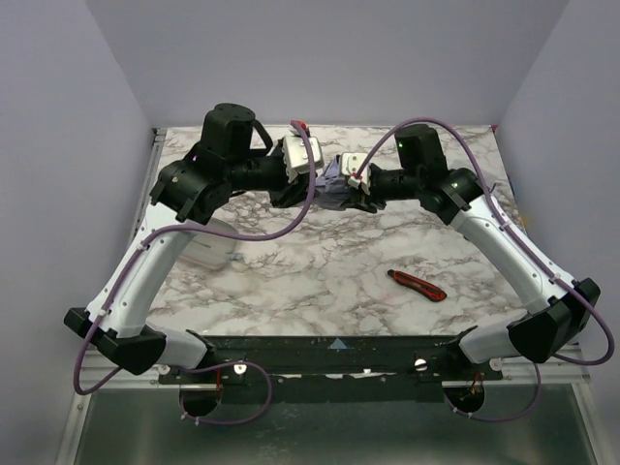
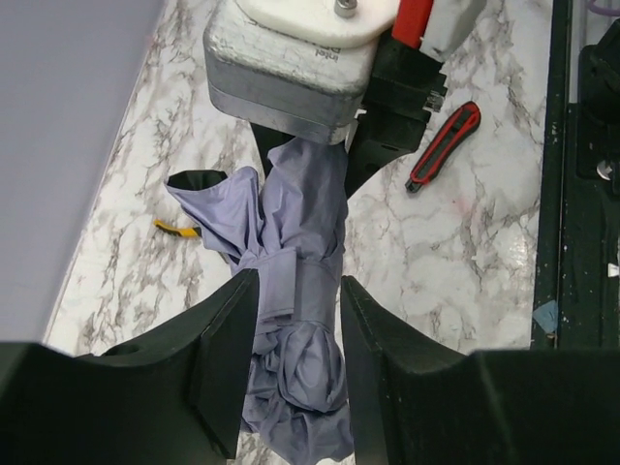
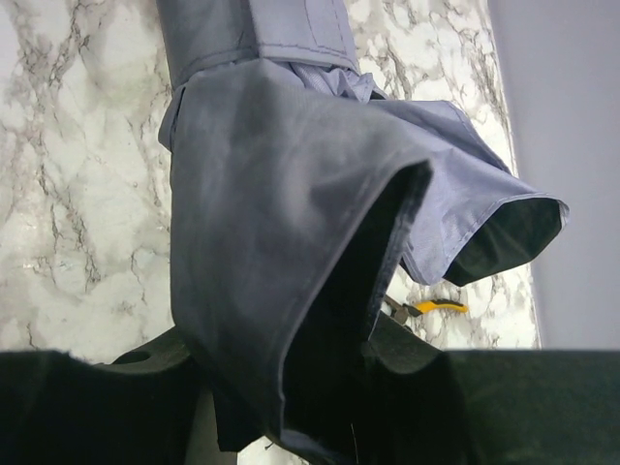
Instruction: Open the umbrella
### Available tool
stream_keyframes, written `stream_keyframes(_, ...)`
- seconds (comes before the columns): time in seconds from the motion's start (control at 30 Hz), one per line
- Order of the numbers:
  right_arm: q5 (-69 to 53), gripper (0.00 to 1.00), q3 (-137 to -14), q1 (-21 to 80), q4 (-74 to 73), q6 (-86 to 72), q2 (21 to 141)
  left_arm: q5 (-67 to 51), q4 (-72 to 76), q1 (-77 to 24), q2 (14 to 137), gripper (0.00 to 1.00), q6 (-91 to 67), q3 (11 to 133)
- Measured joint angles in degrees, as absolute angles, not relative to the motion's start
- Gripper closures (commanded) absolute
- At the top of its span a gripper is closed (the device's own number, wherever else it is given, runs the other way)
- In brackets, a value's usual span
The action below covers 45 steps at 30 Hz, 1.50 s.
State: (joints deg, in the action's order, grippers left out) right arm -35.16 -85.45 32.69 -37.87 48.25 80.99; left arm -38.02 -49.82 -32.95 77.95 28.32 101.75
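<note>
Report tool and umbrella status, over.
Left tool closing on umbrella. Right tool shut on its other end, fabric draped over it. Folded, not yet open. Utility knife lies apart, not in the way.

The umbrella (image 1: 337, 184) fills the gap between my left tool (image 2: 291, 300) and right tool (image 1: 356, 192), close to the back wall (image 1: 329, 58). Nearer me lies open bench (image 1: 320, 281), with a utility knife (image 1: 417, 285) at right.

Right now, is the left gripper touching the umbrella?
Not yet touching. The left wrist view shows the left gripper with both fingers still closing around the folded umbrella, its fabric in the space between them.
</note>
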Motion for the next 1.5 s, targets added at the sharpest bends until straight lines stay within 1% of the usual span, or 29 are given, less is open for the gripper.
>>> stream_keyframes(0.17,-35.18,1.00,-85.45,32.88,-37.76,49.36,80.95,-35.18,-50.30,-33.41,79.46,0.75,27.73,103.66)
stream_keyframes(0.23,-35.18,1.00,-85.45,33.04,-37.60,49.63,80.93,-33.80,-50.33,-33.45,79.79,0.77,26.85,103.72)
stream_keyframes(0.37,-35.09,1.00,-85.45,33.06,-37.50,49.60,80.90,-32.01,-50.52,-33.76,80.29,0.76,26.09,103.81)
stream_keyframes(0.43,-35.07,1.00,-85.45,33.06,-37.47,49.63,80.90,-31.48,-50.68,-33.89,80.31,0.74,26.11,103.83)
stream_keyframes(0.5,-35.07,1.00,-85.43,33.06,-37.41,49.93,80.88,-31.03,-50.74,-33.89,80.31,0.69,26.13,103.83)
stream_keyframes(0.57,-35.07,1.00,-84.84,33.06,-36.77,50.43,80.62,-30.52,-50.87,-33.89,80.36,0.68,26.15,103.85)
stream_keyframes(0.6,-35.05,1.00,-84.09,33.08,-35.97,50.72,80.25,-30.46,-51.27,-33.89,80.53,0.71,26.15,104.12)
stream_keyframes(0.63,-35.00,1.00,-83.22,33.08,-35.11,51.00,79.77,-30.44,-51.79,-33.89,80.84,0.78,26.13,104.62)
stream_keyframes(0.67,-34.81,1.00,-81.95,33.10,-33.67,51.16,79.02,-30.44,-52.25,-33.89,81.23,0.82,26.11,105.14)
stream_keyframes(0.7,-34.46,1.00,-80.18,33.12,-31.73,51.35,77.93,-30.46,-52.64,-33.91,81.65,0.84,25.91,105.60)
stream_keyframes(0.77,-33.71,1.00,-76.47,33.12,-27.97,51.75,75.59,-30.50,-53.19,-34.15,82.17,0.84,25.56,105.86)
stream_keyframes(0.83,-33.28,1.00,-73.56,33.12,-25.52,52.18,73.56,-30.68,-54.11,-34.44,82.56,0.80,25.39,105.86)
stream_keyframes(0.87,-33.12,1.00,-72.99,33.12,-24.97,52.40,73.08,-30.70,-54.50,-34.48,82.65,0.78,25.36,105.86)
stream_keyframes(1.07,-32.77,1.00,-72.93,33.17,-23.35,52.58,72.95,-31.07,-54.68,-34.52,82.70,0.75,25.87,105.86)
stream_keyframes(1.1,-32.77,1.00,-72.90,33.17,-23.14,52.56,72.95,-31.09,-54.68,-34.54,82.70,0.77,26.00,105.86)
stream_keyframes(1.2,-32.77,1.00,-72.44,33.17,-22.35,52.53,72.88,-30.96,-54.57,-34.92,82.61,0.96,26.65,105.54)
stream_keyframes(1.23,-32.75,1.00,-71.99,33.17,-21.78,52.53,72.75,-30.94,-54.59,-35.03,82.59,1.00,26.87,105.47)
stream_keyframes(1.5,-33.67,1.00,-68.60,33.17,-19.07,53.06,70.70,-29.91,-54.87,-35.66,82.67,1.00,24.67,105.41)
